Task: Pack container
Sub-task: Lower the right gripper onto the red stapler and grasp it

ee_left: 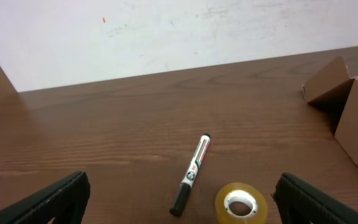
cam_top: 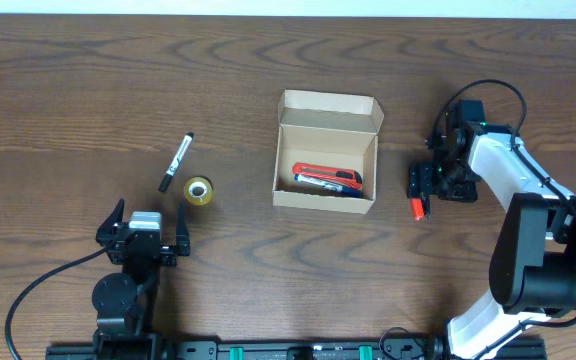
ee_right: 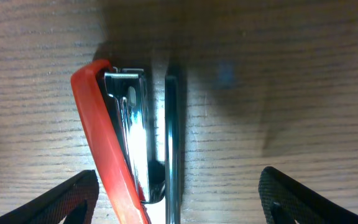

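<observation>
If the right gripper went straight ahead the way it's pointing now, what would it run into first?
Most likely the red stapler. In the wrist view it lies on the table right between the open fingers of the right gripper, with nothing visible in between. How far off it is stays unclear.

**A robot test bench, not a home**

You are looking at a lab setup. A bare wood-grain table (cam_top: 68, 80) stands against a plain white wall (ee_left: 166, 31). A left arm (cam_top: 118, 295) and a right arm (cam_top: 528, 190) stand by a rail (cam_top: 298, 351). Only a marker (cam_top: 176, 161), tape (cam_top: 198, 191), a stapler (ee_right: 114, 143) and a box (cam_top: 323, 198) lie out.
</observation>
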`<action>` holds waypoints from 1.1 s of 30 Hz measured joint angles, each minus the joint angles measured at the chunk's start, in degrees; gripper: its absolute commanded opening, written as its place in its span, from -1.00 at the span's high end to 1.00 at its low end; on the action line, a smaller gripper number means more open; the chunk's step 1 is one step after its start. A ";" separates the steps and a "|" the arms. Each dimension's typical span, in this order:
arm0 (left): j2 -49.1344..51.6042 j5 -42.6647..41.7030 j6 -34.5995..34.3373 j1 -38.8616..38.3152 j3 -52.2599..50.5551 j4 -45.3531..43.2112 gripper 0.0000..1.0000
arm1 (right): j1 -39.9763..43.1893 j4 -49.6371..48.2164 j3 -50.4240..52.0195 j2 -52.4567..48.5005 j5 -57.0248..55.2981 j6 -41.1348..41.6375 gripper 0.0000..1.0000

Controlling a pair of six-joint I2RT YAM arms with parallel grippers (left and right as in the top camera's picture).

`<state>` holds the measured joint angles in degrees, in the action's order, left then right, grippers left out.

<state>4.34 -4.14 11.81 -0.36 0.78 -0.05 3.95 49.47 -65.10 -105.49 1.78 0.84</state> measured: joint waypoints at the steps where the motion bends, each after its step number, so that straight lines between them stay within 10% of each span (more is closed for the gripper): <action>1: 0.00 0.00 0.00 0.00 0.00 0.00 -0.90 | 0.00 -0.02 -0.09 -0.02 0.00 -0.02 -0.65; 33: 0.00 0.00 0.00 0.00 0.00 -0.35 -0.90 | -0.13 -3.21 2.01 -0.04 0.13 0.00 -0.63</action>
<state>4.34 -4.14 11.81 -0.36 0.78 -0.40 3.81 46.26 -63.09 -105.54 1.91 0.84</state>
